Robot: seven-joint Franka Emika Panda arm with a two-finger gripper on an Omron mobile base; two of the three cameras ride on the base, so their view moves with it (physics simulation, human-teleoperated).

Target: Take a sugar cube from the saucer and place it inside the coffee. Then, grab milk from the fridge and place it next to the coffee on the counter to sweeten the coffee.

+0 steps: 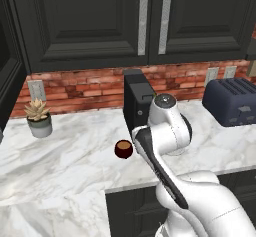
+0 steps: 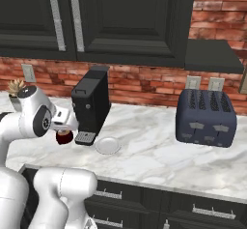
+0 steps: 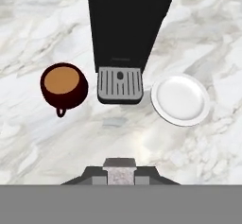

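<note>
Claw (image 3: 120,170) closed, above open counter (image 3: 56,142) before coffee (image 3: 64,85) and saucer (image 3: 180,99).

The white arm is rising from the base, bending at its dark elbow and reaching forward over the worktop (image 1: 65,166). The wrist is pointing the hand (image 3: 120,167) steeply downward, and its jaws are sitting closed together, with nothing between them.

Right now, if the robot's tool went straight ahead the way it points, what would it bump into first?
Probably the bare marble counter, just in front of the coffee machine's drip tray. The tool looks down there, between the coffee and the saucer. Depth is uncertain.
</note>
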